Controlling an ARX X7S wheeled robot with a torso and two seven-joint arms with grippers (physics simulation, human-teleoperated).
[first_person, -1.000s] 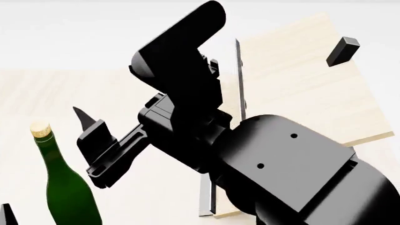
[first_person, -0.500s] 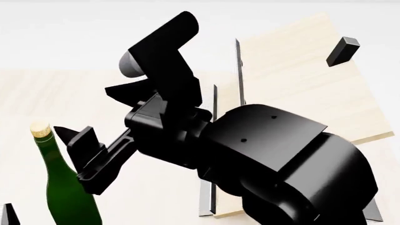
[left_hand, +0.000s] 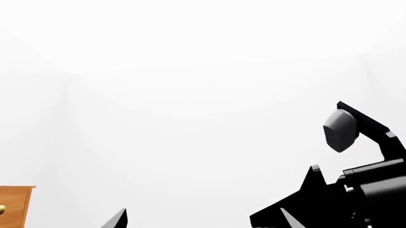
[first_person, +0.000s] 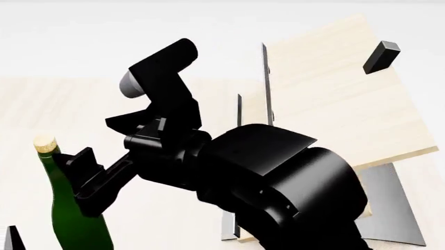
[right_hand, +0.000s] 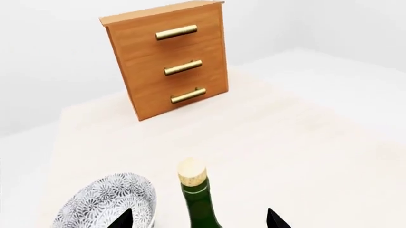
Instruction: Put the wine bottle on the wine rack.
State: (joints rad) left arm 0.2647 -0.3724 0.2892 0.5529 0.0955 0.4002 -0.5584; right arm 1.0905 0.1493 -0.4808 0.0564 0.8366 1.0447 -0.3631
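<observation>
We see the wine bottle (first_person: 75, 219) at lower left of the head view, standing upright on the pale table (first_person: 41, 104): long axis vertical, cork up, neck narrowing toward the top of frame. In the right wrist view the cork sits low centre, framed between the two dark fingertips (right_hand: 124, 218) at the bottom edge.

The right gripper (first_person: 85, 182) is open and not yet on the glass. Its fingers sit at neck and shoulder height in the head view, overlapping the bottle outline there; we can't tell if they touch.

The left gripper (left_hand: 203, 221) shows only two tips well apart at the bottom of its own view, so open, and holding nothing.

Risks as we judge them:
- Bottle is tall and narrow. A finger nudging the neck before closing could tip it, likely toward the patterned bowl (right_hand: 108, 202) just beside it.
- Gripping high on the smooth tapered neck could let it slip or swing once lifted.
- The wine rack (first_person: 334, 99) at upper right has slanted boards and a black peg (first_person: 381, 56). The bottle must be laid over from vertical, and the big arm blocks much of the head view.

The drawer cabinet (right_hand: 168, 59) at the top of the wrist view is well clear.
</observation>
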